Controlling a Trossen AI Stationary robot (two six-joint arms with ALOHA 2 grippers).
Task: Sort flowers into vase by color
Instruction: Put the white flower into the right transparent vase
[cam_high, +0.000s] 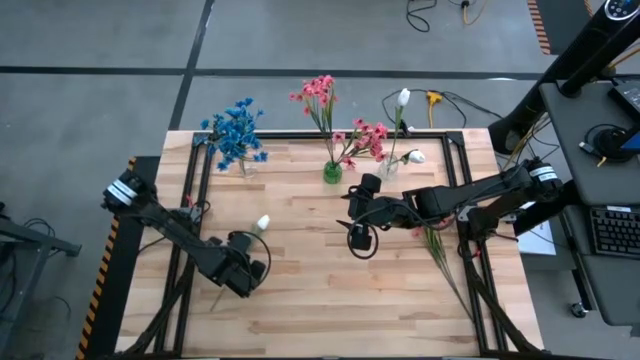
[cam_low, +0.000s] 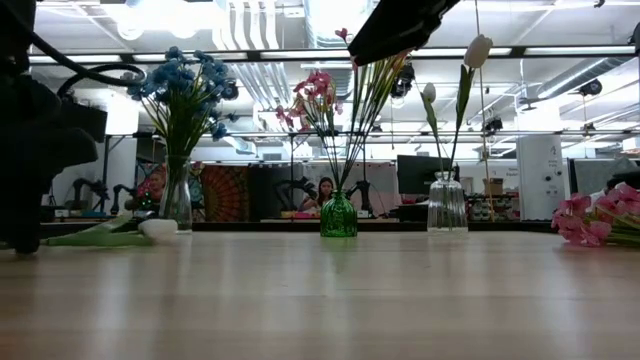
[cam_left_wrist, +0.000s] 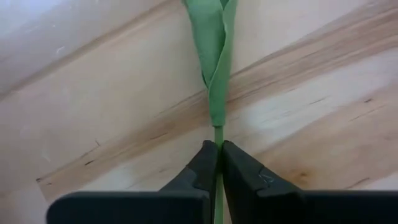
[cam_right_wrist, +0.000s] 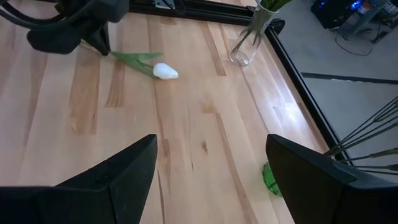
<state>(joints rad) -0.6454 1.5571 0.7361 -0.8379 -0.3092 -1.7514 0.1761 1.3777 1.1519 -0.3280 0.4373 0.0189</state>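
My left gripper (cam_left_wrist: 219, 163) is low over the near-left part of the wooden table (cam_high: 330, 300), and its fingers are pinched tight on the thin green stem of a white tulip (cam_high: 262, 224). In my left wrist view the stem runs straight up between the two dark pads and into a folded green leaf (cam_left_wrist: 214, 56). The flower lies flat on the boards, its white bud pointing toward the far side, just beyond the gripper.

My right gripper (cam_right_wrist: 211, 171) hovers over the middle of the table with its fingers spread wide and nothing between them. From its wrist camera I see the white bud lying on the wood well ahead, with my left gripper at the stem end.

Along the far edge stand three vases. The left clear vase (cam_low: 176, 200) carries the blue flowers (cam_high: 236, 132). The green vase (cam_low: 338, 215) in the centre carries pink flowers (cam_high: 320, 92). The right clear vase (cam_low: 446, 205) has white tulips (cam_low: 478, 50) standing in it. More pink flowers (cam_low: 592, 218) lie loose on the table at the right, stems trailing toward the near edge.
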